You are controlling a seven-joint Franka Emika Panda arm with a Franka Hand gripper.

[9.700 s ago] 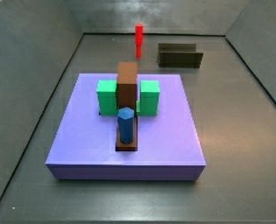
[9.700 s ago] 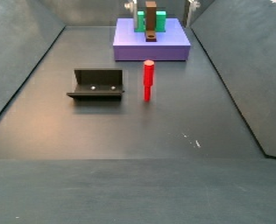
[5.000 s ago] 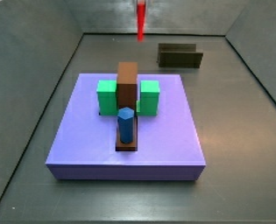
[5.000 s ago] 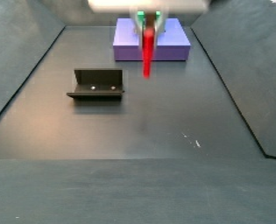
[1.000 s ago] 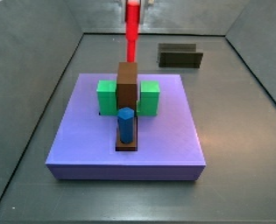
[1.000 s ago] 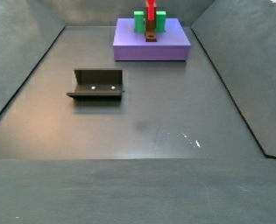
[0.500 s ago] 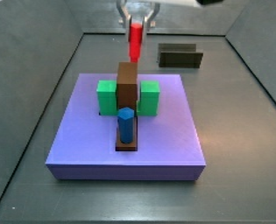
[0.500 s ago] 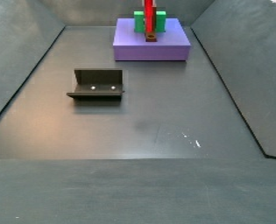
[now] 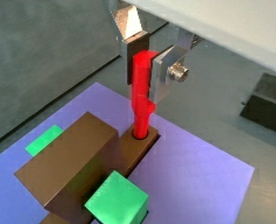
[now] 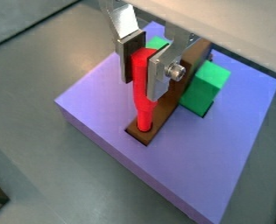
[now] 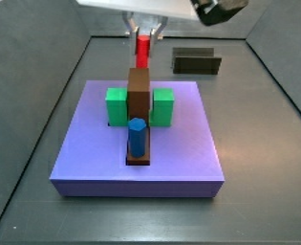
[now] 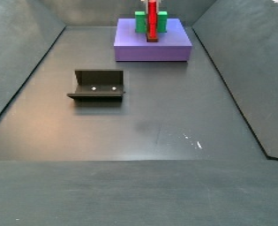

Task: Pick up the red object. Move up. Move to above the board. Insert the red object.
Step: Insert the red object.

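Note:
My gripper (image 9: 144, 66) is shut on the red object (image 9: 140, 96), a thin upright stick. Both wrist views show the flat silver fingers (image 10: 161, 72) pressing its upper part from two sides. Its lower end sits in a hole at the low end of the dark-brown board (image 9: 81, 171). In a side view the gripper (image 11: 142, 33) hangs over the far end of the board (image 11: 139, 96), and the red object (image 11: 142, 50) dips behind the board's top. From the opposite side the red object (image 12: 154, 11) stands above the board (image 12: 153, 31).
The board lies on a purple platform (image 11: 139, 167) between two green blocks (image 11: 116, 105) (image 11: 163, 105). A blue peg (image 11: 138, 136) stands in the board's near end. The fixture (image 12: 97, 85) sits on the grey floor away from the platform. Grey walls enclose the floor.
The gripper has come down with the red object. More of the stick is now hidden behind the board's far end than half a second ago.

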